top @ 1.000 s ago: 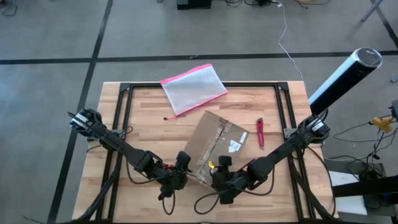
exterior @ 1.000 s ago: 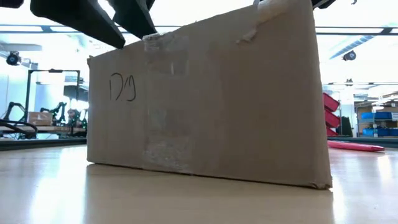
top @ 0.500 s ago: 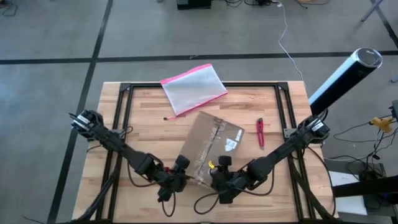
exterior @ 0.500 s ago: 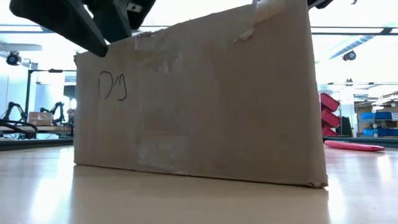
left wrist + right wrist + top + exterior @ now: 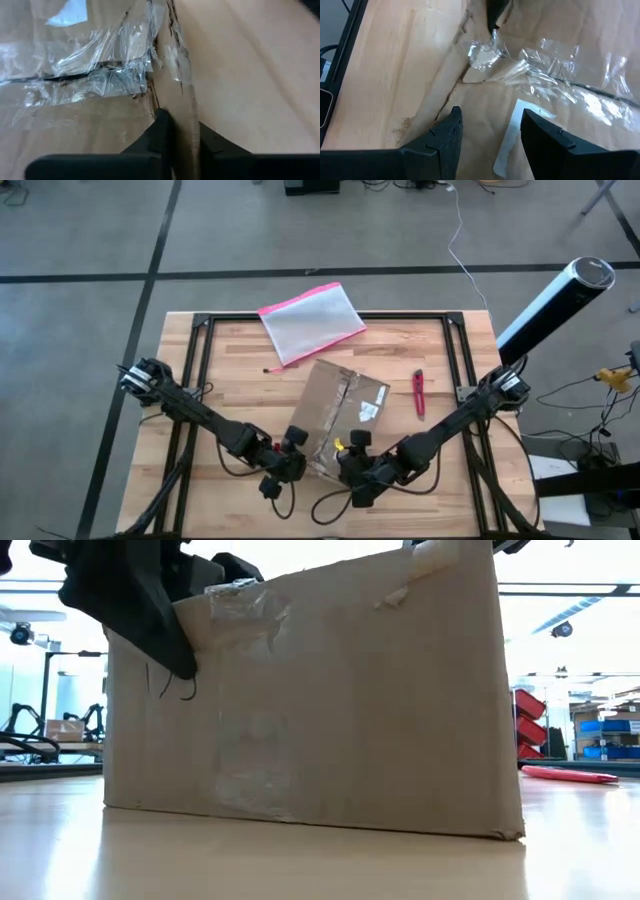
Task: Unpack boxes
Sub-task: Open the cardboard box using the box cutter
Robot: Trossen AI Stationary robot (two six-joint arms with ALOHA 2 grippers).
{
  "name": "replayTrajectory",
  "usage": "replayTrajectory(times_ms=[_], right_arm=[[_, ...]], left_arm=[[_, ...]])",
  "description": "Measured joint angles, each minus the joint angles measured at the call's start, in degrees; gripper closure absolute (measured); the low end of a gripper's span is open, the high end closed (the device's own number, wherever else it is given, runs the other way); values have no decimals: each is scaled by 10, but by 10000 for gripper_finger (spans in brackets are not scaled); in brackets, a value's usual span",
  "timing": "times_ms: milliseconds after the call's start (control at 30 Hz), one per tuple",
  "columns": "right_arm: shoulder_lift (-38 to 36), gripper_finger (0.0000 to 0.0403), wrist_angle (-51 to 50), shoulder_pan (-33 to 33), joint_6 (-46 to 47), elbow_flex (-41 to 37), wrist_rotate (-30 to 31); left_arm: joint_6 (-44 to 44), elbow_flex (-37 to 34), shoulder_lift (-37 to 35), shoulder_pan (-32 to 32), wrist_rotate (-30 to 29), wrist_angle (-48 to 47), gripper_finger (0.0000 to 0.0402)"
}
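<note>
**A:** From above, how many boxes?

**B:** One. A single brown cardboard box [image 5: 344,416] lies just below the middle of the table [image 5: 420,350], turned askew, with clear tape along its seam and a small white label [image 5: 368,411] on top. Two arms meet at its near edge: the left gripper [image 5: 296,448] at about 7 o'clock of the box, the right gripper [image 5: 352,448] at about 6 o'clock.

**A:** Anything else on the table?

**B:** One pink-edged pouch [image 5: 311,322] at 12 o'clock of the box, hanging over the far edge of the table, and one red tool [image 5: 418,392] at 3 o'clock, apart from the box.

**A:** And the low view?

**B:** The same box [image 5: 330,700] fills the picture, standing on the wood. One dark gripper [image 5: 130,595] hangs over its top corner at 10 o'clock, beside a patch of wrinkled tape [image 5: 240,605]. I take it for the left one, though this view alone does not settle that.

**A:** Left wrist?

**B:** Its two fingers [image 5: 162,131] are pinched on the box's upright edge [image 5: 186,105], cardboard between them, with torn tape [image 5: 100,75] just beside.

**A:** Right wrist?

**B:** Its two fingers [image 5: 447,137] are spread wide over the box top [image 5: 560,45], holding nothing, the white label [image 5: 512,135] showing between them.
</note>
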Motion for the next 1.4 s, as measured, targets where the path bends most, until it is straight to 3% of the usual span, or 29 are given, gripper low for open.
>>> replayTrajectory(times_ms=[100, 267, 433, 733, 1400], right_arm=[[0, 229, 1, 0, -7, 13, -11], [0, 229, 7, 0, -12, 35, -50], [0, 229, 4, 0, -17, 38, -49], [-4, 229, -32, -2, -28, 38, 11], [-20, 229, -100, -5, -32, 62, 41]], left_arm=[[1, 5, 0, 0, -19, -4, 395], [0, 15, 1, -1, -53, -6, 400], [0, 17, 1, 0, -75, 4, 401], [5, 18, 1, -9, -91, 11, 401], [29, 14, -1, -17, -106, 16, 401]])
